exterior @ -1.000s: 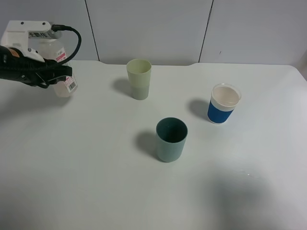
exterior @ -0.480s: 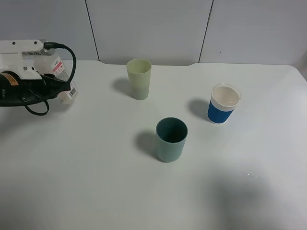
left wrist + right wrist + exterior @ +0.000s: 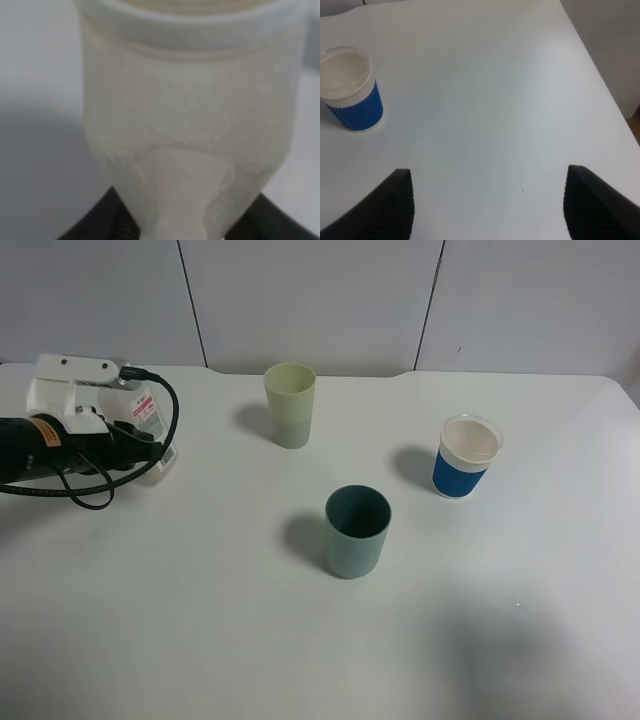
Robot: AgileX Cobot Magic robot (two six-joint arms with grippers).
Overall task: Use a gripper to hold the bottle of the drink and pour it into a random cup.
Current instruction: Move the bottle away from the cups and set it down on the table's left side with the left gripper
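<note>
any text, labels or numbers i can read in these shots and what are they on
No text can be read in any view.
Bottle: white label with red print and a barcode-like patch, too small to read.
Left arm: small orange sticker, too small to read.
Yellow-green cup, teal cup, blue cup: no markings visible.
</note>
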